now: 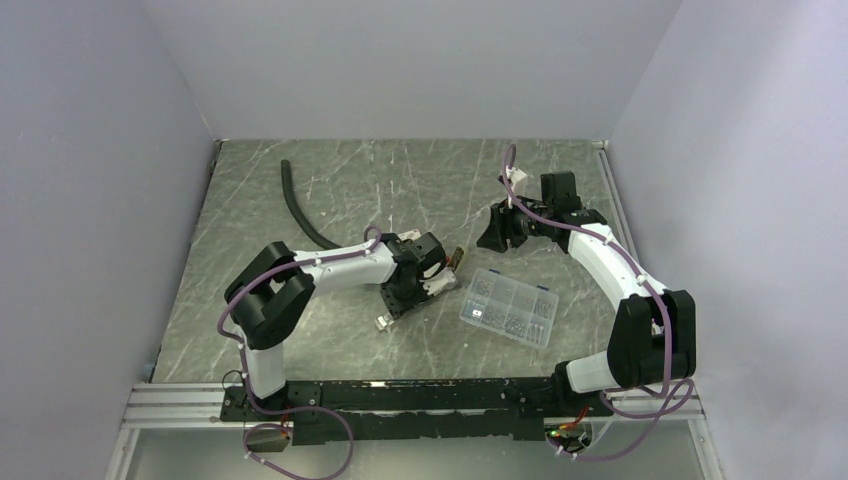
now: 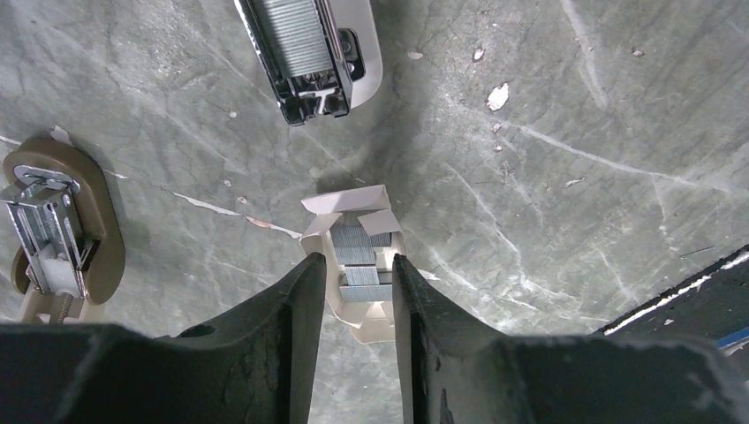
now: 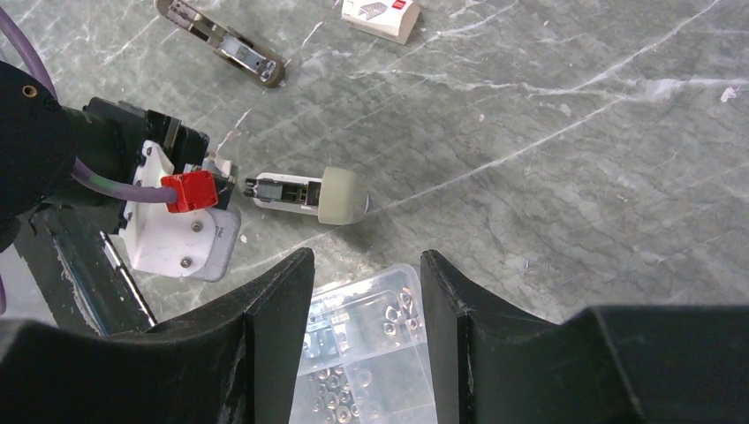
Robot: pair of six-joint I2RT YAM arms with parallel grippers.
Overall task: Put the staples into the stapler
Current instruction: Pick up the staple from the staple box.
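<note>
The stapler (image 2: pixel 309 53) lies on the marble table at the top of the left wrist view, its chrome channel facing up with a row of staples in it. In the right wrist view the stapler (image 3: pixel 309 196) shows its rounded olive-grey end beside the left arm. Loose strips of staples (image 2: pixel 358 252) sit in a torn paper wrap. My left gripper (image 2: pixel 358 261) is open, its tips on either side of that wrap, with nothing clamped. My right gripper (image 3: pixel 364 256) hangs open, high above the table behind the clear box, and holds nothing.
A brown oval piece with a metal spring frame (image 2: pixel 62 230) lies left of the staples, apart from the stapler. A clear compartment box of metal bits (image 1: pixel 508 305) stands near the right arm. A white carton (image 3: pixel 380 13) and a black hose (image 1: pixel 300 210) lie farther off.
</note>
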